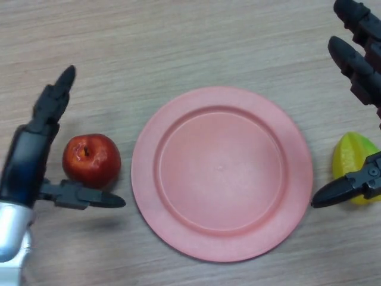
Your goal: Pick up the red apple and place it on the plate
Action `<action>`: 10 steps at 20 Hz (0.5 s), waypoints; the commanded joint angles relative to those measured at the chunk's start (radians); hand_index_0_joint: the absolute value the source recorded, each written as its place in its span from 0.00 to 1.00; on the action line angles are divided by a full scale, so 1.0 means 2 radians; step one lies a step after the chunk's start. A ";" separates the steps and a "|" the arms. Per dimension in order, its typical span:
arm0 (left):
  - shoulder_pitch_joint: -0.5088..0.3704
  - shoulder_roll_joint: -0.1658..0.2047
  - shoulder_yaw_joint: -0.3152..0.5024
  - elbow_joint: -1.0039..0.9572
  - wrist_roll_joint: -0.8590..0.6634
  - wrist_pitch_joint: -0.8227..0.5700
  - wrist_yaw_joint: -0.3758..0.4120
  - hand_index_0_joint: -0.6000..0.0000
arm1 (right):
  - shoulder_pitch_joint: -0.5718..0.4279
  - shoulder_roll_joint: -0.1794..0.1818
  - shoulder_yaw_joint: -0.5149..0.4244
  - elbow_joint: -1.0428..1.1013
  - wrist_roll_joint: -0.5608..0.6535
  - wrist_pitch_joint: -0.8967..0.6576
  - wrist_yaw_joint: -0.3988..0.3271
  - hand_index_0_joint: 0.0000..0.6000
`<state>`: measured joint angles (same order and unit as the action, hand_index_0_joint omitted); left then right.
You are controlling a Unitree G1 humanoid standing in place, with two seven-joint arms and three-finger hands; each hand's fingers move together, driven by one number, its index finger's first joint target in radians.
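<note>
On the wood-grain desk (196, 42), toward its left edge, the red apple (91, 160) sits upright with its stem dimple facing up, just beside the left rim of the pink plate (222, 173) but not on it; a narrow strip of bare desk shows between the two. The plate lies flat in the middle of the desk, and nothing rests inside it.

The left robot hand (36, 152) comes in from the left edge and brackets the apple. Its fingers (55, 95) stretch out straight toward the far side of the desk, to the left of and beyond the fruit, while its thumb (89, 197) reaches across the near side of the apple, pointing toward the plate. The hand is spread apart, with the apple in the gap between thumb and fingers; whether the thumb actually touches the fruit's skin cannot be told, and nothing is curled round it.

At the right edge of the desk, the right robot hand (361, 56) also stands spread apart, its fingers extended at the far right corner and its thumb (345, 189) pointing toward the plate's right rim. Between them lies a yellow star fruit (352, 156), partly covered by the thumb and close to the plate.
</note>
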<state>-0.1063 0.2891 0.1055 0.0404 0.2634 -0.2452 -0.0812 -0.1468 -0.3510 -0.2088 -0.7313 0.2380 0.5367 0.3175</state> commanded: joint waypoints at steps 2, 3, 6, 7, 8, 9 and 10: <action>-0.015 0.019 0.006 0.000 0.027 -0.063 0.018 0.67 | -0.006 -0.017 -0.044 -0.035 0.033 -0.069 -0.008 0.00; -0.012 0.019 0.003 -0.004 0.030 -0.054 0.005 0.42 | -0.005 -0.017 -0.046 -0.037 0.035 -0.067 -0.008 0.00; 0.013 0.016 0.016 -0.064 0.011 0.001 -0.031 0.00 | 0.000 -0.020 -0.057 -0.045 0.042 -0.063 -0.011 0.00; 0.019 0.016 0.021 -0.086 0.011 0.003 -0.029 0.00 | 0.000 -0.020 -0.058 -0.046 0.042 -0.064 -0.012 0.00; 0.022 0.016 0.023 -0.103 0.011 0.008 -0.030 0.00 | 0.000 -0.020 -0.058 -0.046 0.041 -0.064 -0.013 0.00; 0.028 0.014 0.027 -0.139 0.010 0.026 -0.037 0.00 | 0.001 -0.020 -0.059 -0.047 0.040 -0.063 -0.013 0.00; 0.031 0.012 0.026 -0.168 0.003 0.047 -0.051 0.00 | 0.001 -0.021 -0.061 -0.049 0.042 -0.061 -0.014 0.00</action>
<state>-0.0276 0.2912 0.0864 -0.2721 0.3113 -0.0539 -0.2048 -0.1277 -0.3549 -0.2679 -0.7703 0.2774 0.5367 0.3146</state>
